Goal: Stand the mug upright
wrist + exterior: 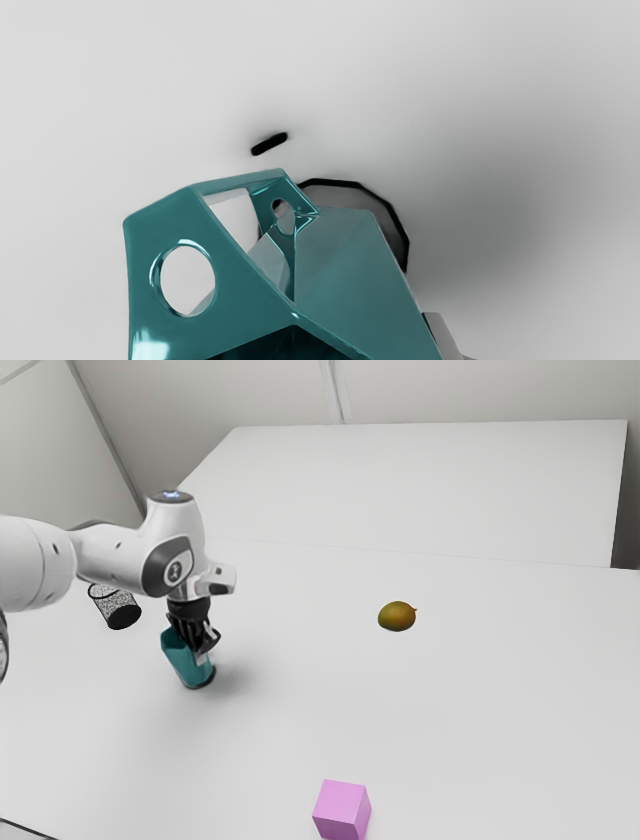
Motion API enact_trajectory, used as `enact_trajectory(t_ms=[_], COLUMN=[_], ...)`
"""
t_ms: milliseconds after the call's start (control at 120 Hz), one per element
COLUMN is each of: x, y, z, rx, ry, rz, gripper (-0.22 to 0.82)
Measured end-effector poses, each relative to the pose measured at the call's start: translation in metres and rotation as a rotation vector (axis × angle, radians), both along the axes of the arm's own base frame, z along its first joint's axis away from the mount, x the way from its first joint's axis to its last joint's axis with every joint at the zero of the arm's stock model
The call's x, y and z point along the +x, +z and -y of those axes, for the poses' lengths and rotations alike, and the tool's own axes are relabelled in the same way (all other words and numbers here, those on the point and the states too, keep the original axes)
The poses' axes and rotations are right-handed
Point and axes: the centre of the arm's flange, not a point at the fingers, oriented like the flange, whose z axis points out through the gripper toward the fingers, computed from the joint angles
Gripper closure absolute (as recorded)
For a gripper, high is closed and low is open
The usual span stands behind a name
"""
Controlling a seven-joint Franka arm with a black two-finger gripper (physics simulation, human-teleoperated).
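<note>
Teal and tilted, the mug (186,664) leans just below the fingers (208,642), its dark base low toward the counter (290,720); whether they are open or closed on it cannot be told. An uneven push against its sloping wall could roll it sideways, and any release at this tilt could topple it. Above, the white arm's hand points downward.

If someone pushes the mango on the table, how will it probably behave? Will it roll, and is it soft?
The mango will probably roll, because its sides look rounded. It may curve or wobble, since it is longer one way and has a small tip at one end. It is likely fairly firm: its outline shows no dent.
</note>
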Motion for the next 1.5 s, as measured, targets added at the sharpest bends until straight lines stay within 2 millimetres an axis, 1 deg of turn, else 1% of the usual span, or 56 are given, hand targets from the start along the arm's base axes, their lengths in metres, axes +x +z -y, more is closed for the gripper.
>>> enact_trajectory(t_ms=[92, 183, 350, 400, 458, 533, 617, 825, 1008, 1167, 1317, 1417, 1500], x=[0.001, 0.001, 0.001, 0.002, 0.002, 0.003, 0.005, 0.009, 0.009, 0.010, 0.020, 0.021, 0.021], y=[-0.007, -0.008, -0.008, -0.008, -0.007, -0.003, 0.004, 0.028, 0.064, 0.107, 0.167, 0.197, 0.226], z=[-0.001, -0.001, -0.001, -0.001, -0.001, -0.001, -0.001, 0.000, -0.006, -0.014, -0.023, -0.028, -0.031], rx=[0.002, 0.004, -0.001, -0.001, -0.002, -0.003, -0.005, -0.020, -0.050, -0.075, -0.075, -0.074, -0.072], ry=[0.013, 0.024, 0.036, 0.039, 0.040, 0.042, 0.043, 0.049, 0.070, 0.091, 0.108, 0.119, 0.124], rz=[-0.004, -0.001, 0.003, 0.005, 0.009, 0.017, 0.031, 0.079, 0.144, 0.209, 0.269, 0.281, 0.299], gripper=[0.78, 0.78, 0.41, 0.32, 0.25, 0.17, 0.12, 0.04, 0.02, 0.01, 0.00, 0.00, 0.00])
